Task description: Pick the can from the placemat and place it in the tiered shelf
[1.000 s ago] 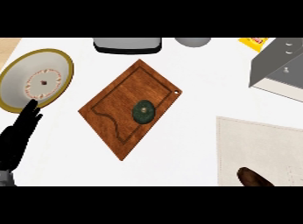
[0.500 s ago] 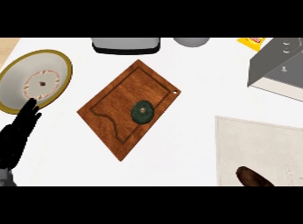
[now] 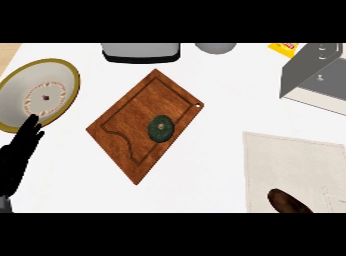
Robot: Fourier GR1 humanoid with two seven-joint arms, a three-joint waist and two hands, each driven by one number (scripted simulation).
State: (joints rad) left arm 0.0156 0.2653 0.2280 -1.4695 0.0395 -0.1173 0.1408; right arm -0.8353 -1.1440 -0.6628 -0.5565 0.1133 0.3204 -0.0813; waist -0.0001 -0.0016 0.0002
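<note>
A dark brown can [image 3: 287,201] sits on the beige placemat [image 3: 294,160] at the lower right, partly cut off by the view's lower edge. The grey tiered shelf [image 3: 325,82] stands at the upper right, well apart from the can. My left hand [image 3: 13,162] rests open at the lower left with fingers up, far from the can and just below the plate. My right hand does not show.
A wooden cutting board [image 3: 143,125] lies mid-counter with a round green thing [image 3: 161,128] on it. A gold-rimmed plate [image 3: 34,95] is at the left. A grey appliance [image 3: 140,51], a grey bowl [image 3: 215,47] and a yellow item [image 3: 283,48] line the far edge.
</note>
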